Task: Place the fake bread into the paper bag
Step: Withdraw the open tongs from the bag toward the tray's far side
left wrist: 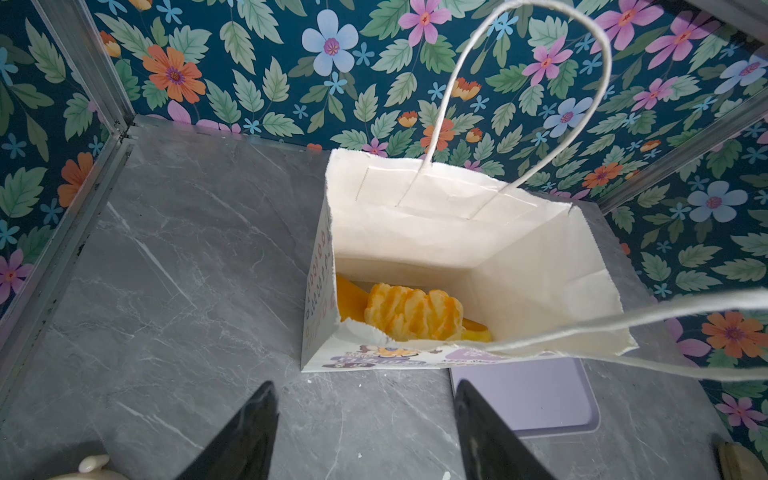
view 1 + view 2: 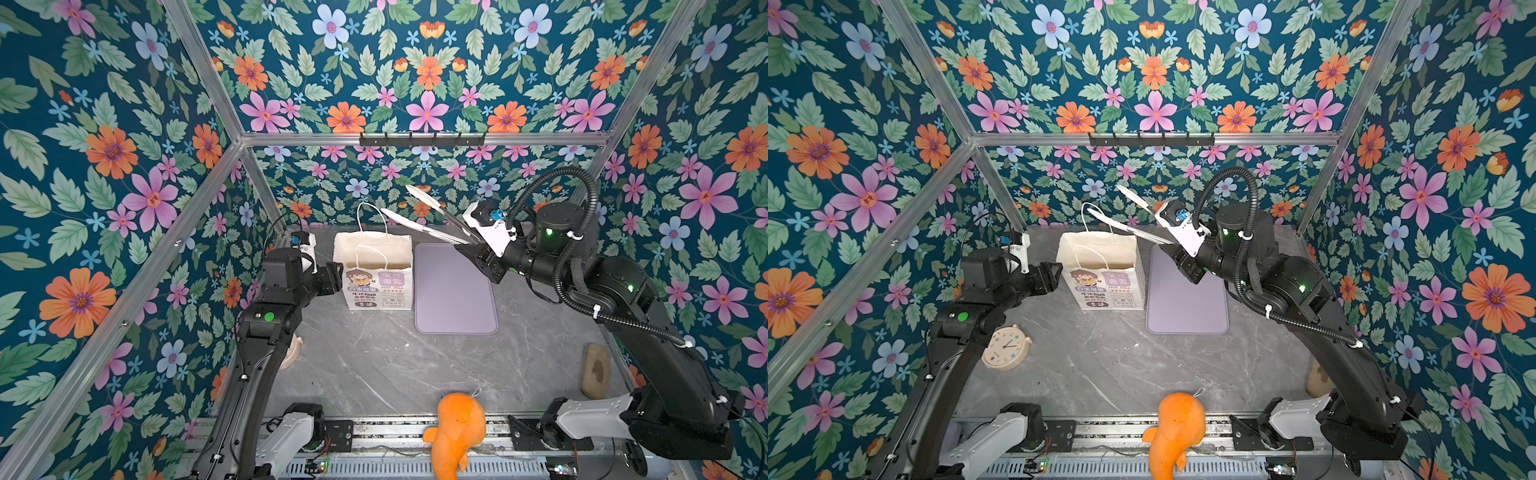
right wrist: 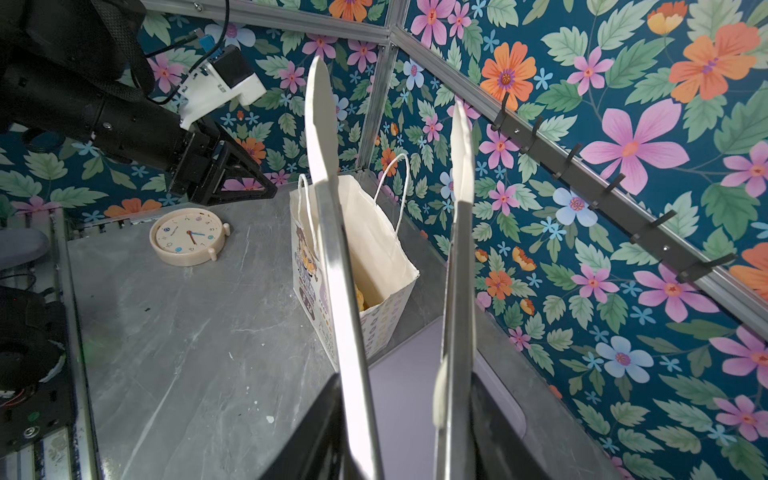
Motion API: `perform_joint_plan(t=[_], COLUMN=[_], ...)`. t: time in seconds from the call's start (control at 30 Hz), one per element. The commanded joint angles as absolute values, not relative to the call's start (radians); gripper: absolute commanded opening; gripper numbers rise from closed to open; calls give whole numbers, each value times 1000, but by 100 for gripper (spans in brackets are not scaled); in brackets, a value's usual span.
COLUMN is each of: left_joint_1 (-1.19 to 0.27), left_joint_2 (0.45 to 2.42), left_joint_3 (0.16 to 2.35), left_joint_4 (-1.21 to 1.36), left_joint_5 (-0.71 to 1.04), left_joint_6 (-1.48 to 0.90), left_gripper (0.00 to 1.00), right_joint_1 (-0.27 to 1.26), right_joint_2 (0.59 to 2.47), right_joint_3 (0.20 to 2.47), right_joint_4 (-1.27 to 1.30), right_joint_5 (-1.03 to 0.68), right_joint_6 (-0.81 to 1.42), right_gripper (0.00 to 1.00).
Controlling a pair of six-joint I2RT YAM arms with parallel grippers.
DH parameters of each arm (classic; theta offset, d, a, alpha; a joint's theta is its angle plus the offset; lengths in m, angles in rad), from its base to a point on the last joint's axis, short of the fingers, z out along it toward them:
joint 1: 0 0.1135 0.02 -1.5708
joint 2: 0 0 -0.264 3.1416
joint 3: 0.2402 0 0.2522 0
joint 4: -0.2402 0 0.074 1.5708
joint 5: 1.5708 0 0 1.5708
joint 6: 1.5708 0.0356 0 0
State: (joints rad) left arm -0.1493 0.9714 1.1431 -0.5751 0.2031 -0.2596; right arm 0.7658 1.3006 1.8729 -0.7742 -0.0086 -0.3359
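Paper bag [image 2: 376, 286] upright, just beside tray [image 2: 455, 299]

Paper bag [image 2: 1106, 286] stands upright beside purple mat [image 2: 1187, 303].

A grey marble-patterned surface [image 2: 374, 365] fills the floor of a booth lined with dark teal floral wallpaper [image 2: 428, 62]. Taking the surface as a dial in both top views, a flat lavender rectangular tray [image 2: 453, 291] with rounded corners lies at 1 o'clock. An orange plush toy [image 2: 457, 428] sits at 6 o'clock, overhanging the near edge. A round cream clock [image 2: 1007, 347] lies face up at 9 o'clock. A tan oblong block [image 2: 596, 370] with a dark patch rests at 4 o'clock against the wall. Steel tongs with cream tips [image 2: 424, 227] hang above the tray's far end, arms spread and pointing toward 10 o'clock. A black hook rail [image 2: 422, 139] runs along the back frame.
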Motion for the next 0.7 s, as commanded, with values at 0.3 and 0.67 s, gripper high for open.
perform_joint_plan(t=[0.3, 0.67], left_joint_1=[-149, -149], left_joint_2=[967, 1026], left_joint_3=[1140, 1169], left_joint_4=[-540, -522], left_joint_5=[225, 224], left_joint_6=[-267, -269], left_gripper=[68, 68], right_joint_1=[730, 499], right_joint_2=[1280, 1190], right_joint_3=[1785, 1569], right_joint_4=[-723, -737], right_joint_5=[161, 175], right_joint_6=[-95, 93], right_gripper=[44, 44])
